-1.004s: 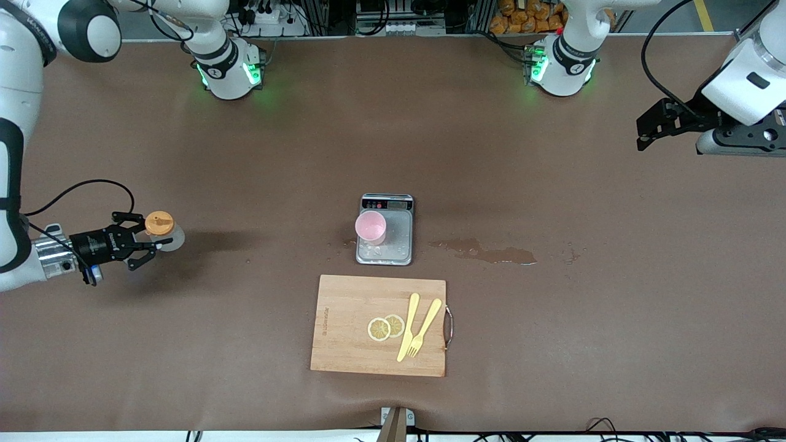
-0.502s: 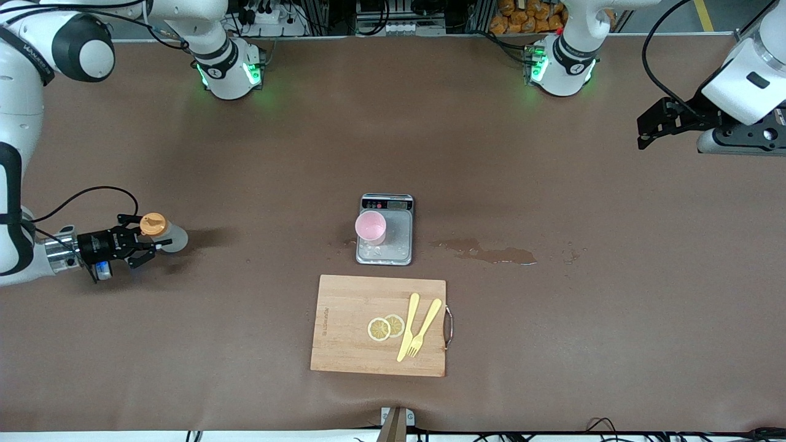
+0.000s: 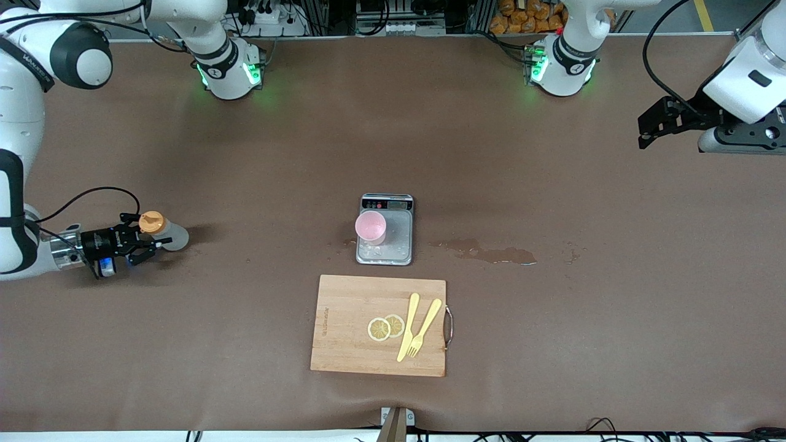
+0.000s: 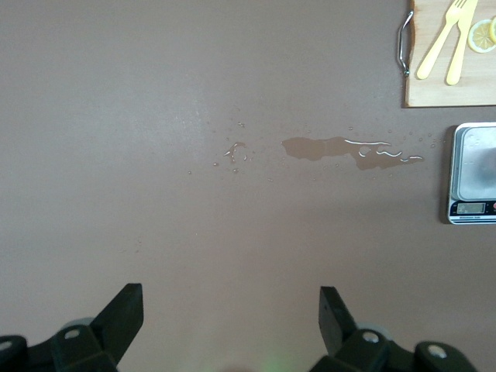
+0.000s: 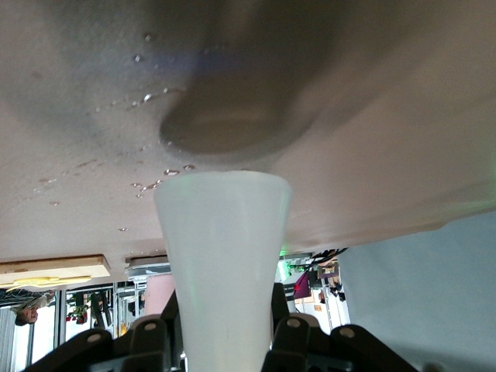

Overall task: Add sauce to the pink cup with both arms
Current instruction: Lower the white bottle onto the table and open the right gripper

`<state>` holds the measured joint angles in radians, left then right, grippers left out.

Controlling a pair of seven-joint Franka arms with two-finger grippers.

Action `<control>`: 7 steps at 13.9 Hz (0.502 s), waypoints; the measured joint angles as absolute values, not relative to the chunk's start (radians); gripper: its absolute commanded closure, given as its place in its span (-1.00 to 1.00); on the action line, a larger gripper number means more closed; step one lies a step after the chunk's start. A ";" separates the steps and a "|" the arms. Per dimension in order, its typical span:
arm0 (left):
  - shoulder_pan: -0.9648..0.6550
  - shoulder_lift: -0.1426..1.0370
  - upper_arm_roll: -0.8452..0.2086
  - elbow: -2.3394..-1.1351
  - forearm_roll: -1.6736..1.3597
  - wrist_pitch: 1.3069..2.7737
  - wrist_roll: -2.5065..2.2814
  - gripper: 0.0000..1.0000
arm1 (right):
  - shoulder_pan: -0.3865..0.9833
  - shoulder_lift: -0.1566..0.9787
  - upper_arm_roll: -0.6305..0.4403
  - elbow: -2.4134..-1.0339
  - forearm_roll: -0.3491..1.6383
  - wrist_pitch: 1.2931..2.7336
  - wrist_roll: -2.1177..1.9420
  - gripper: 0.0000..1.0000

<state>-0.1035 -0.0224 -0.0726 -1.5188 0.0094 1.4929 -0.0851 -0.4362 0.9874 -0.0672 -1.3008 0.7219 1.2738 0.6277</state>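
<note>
The sauce bottle [image 3: 164, 233], translucent with an orange cap, is held upright in my right gripper [image 3: 146, 240] just above the table at the right arm's end. In the right wrist view the fingers [image 5: 287, 310] press both sides of the bottle [image 5: 223, 232]. The pink cup [image 3: 371, 227] stands on a steel scale [image 3: 399, 236] at the table's middle and shows small in the right wrist view [image 5: 159, 294]. My left gripper [image 3: 643, 132] hangs open and empty high over the left arm's end, its fingers wide apart in the left wrist view [image 4: 232, 310].
A brown wet stain [image 3: 491, 253] lies beside the scale toward the left arm's end. A wooden cutting board [image 3: 344, 331] with lemon slices [image 3: 385, 327], a yellow knife and a fork [image 3: 424, 328] lies nearer the front camera than the scale.
My right gripper has come down toward the table with the bottle in it, and the bottle's shadow has closed in on it. The left arm has barely moved.
</note>
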 measured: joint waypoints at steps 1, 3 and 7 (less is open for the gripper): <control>-0.103 -0.022 -0.073 -1.519 0.009 1.492 -0.085 -1.00 | -0.437 0.992 -0.067 -1.301 0.722 1.274 0.622 0.00; -0.103 -0.022 -0.073 -1.519 0.009 1.491 -0.085 -1.00 | -0.437 0.999 -0.067 -1.301 0.722 1.274 0.619 -0.22; -0.103 -0.021 -0.073 -1.519 0.009 1.491 -0.085 -1.00 | -0.437 1.000 -0.067 -1.298 0.722 1.268 0.618 -1.00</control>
<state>-0.1034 -0.0206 -0.0725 -1.5190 0.0094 1.4908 -0.0851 -0.4368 0.9996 -0.0670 -1.2984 0.7225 1.2682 0.6185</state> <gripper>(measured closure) 0.000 0.322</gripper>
